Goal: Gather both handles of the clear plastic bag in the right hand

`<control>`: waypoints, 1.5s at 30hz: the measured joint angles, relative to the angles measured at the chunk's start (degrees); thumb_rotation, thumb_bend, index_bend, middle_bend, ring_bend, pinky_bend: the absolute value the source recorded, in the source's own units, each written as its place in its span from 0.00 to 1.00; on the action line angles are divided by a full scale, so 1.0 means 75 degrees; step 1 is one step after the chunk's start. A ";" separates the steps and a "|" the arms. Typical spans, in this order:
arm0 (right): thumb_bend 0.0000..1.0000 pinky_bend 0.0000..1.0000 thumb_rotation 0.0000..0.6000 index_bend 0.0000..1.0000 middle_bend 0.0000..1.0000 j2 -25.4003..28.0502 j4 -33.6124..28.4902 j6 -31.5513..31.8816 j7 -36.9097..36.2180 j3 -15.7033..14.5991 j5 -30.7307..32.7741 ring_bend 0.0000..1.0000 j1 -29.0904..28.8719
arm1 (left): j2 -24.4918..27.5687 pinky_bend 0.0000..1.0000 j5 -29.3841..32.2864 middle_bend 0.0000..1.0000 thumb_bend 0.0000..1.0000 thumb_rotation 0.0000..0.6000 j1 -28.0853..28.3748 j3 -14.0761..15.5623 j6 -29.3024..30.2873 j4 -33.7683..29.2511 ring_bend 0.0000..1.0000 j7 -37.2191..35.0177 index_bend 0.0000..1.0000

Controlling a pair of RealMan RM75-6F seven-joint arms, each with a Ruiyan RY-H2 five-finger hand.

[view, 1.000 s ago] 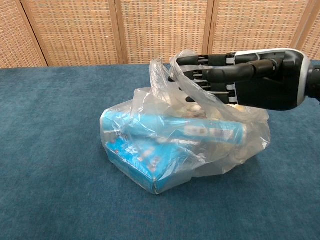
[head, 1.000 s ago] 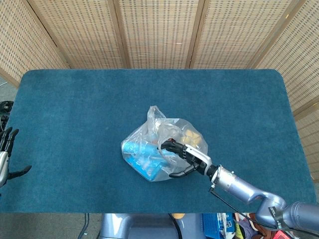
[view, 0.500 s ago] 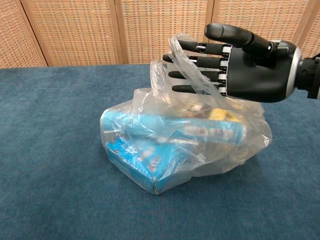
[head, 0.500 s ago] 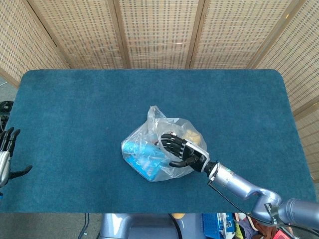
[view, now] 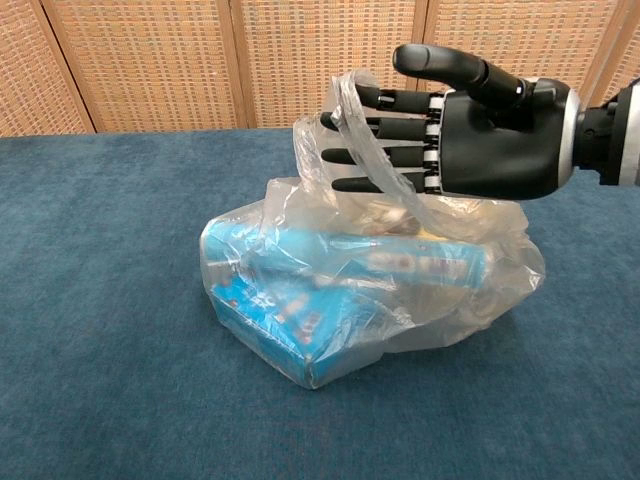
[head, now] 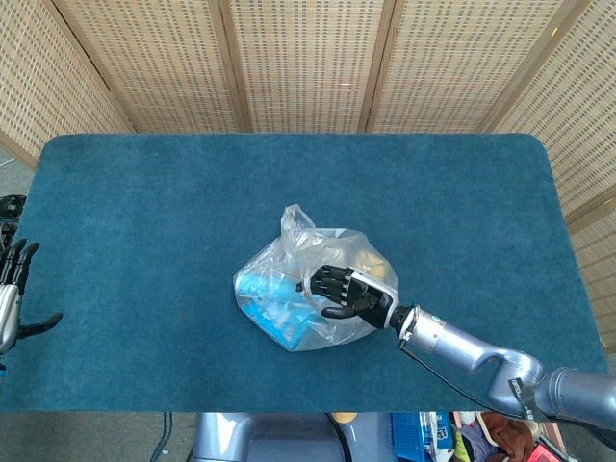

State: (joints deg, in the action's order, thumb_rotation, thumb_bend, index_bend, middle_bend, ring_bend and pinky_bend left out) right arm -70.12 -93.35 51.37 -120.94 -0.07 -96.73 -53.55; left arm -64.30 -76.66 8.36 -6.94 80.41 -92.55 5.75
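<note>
Right hand [view: 470, 140] rolled palm-sideways, fingers spread through near handle loop [view: 375, 150] of clear plastic bag [view: 370, 290]; nothing gripped yet.

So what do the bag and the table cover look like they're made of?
Bag: thin clear plastic film, glossy and crinkled; its blue contents show through. Table cover: looks like dark teal short-pile carpet or felt, matte and fuzzy, though the exact fabric is unclear.

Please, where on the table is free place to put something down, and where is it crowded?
The blue table is bare along the far edge by the wicker screen, and on both sides of the clear plastic bag. It is crowded at the middle front, where the right hand reaches over the bag. The left hand waits off the left edge.
</note>
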 measured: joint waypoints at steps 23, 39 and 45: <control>0.00 0.07 1.00 0.38 0.38 0.0183 -0.0099 -0.0231 -0.0105 -0.0292 -0.0153 0.15 -0.0426 | 0.0100 0.00 0.0274 0.00 0.05 1.00 0.1822 -0.0904 -0.1468 -0.0079 0.00 0.0422 0.00; 0.00 0.00 1.00 0.38 0.24 -0.0586 -0.0034 -0.1127 0.2101 -0.0066 0.0971 0.00 -0.0712 | -0.0021 0.00 0.0432 0.00 0.05 1.00 0.1998 -0.0830 -0.1417 -0.0053 0.00 0.0492 0.00; 0.00 0.00 1.00 0.30 0.13 -0.0820 -0.0092 -0.1551 0.2992 0.0092 0.1431 0.00 -0.0739 | -0.0068 0.00 0.0497 0.00 0.05 1.00 0.2067 -0.0814 -0.1450 -0.0007 0.00 0.0480 0.00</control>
State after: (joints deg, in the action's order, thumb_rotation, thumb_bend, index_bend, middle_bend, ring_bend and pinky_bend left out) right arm -76.27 -94.04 39.74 -98.50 0.63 -86.00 -59.09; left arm -64.81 -72.93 23.86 -13.04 69.53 -92.61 9.35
